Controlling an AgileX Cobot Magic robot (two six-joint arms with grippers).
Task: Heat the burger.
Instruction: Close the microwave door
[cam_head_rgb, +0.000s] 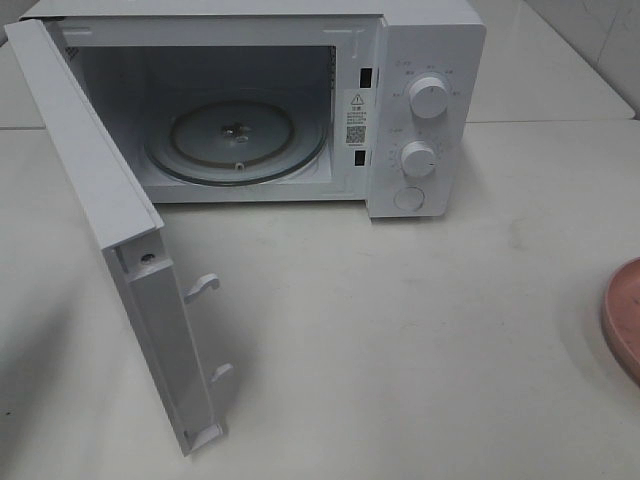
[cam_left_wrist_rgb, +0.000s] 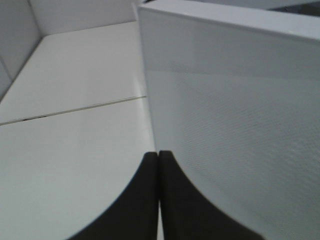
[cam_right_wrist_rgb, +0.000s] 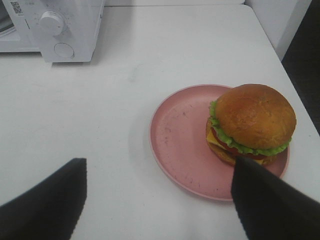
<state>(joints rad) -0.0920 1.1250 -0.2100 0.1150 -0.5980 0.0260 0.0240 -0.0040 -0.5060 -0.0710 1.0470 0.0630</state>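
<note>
The microwave (cam_head_rgb: 300, 100) is standing on the counter (cam_head_rgb: 400, 330) with its door (cam_head_rgb: 110, 230) swung wide open, so the opening step looks done. Inside, the glass turntable (cam_head_rgb: 235, 140) is lying bare; nothing is sitting on it yet.

The left end effector (cam_left_wrist_rgb: 158, 165) is showing its fingers pressed together, holding nothing, and hovering just beside the outer face of the door. Whether it is touching the panel is hard to tell from the wrist view.

The burger (cam_right_wrist_rgb: 252, 125) is sitting on the pink plate (cam_right_wrist_rgb: 180, 145), toward one side of it, well apart from the microwave. In the high view only the plate's rim is peeking in at the right edge, and the burger itself is out of frame there. The right end effector (cam_right_wrist_rgb: 157, 200) is hanging above the counter near the plate with its fingers spread wide, gripping nothing.

Judging by this, most of the task is remaining: picking up the burger or its plate, placing it on the turntable, closing the door and turning the dials (cam_head_rgb: 428, 97).
</note>
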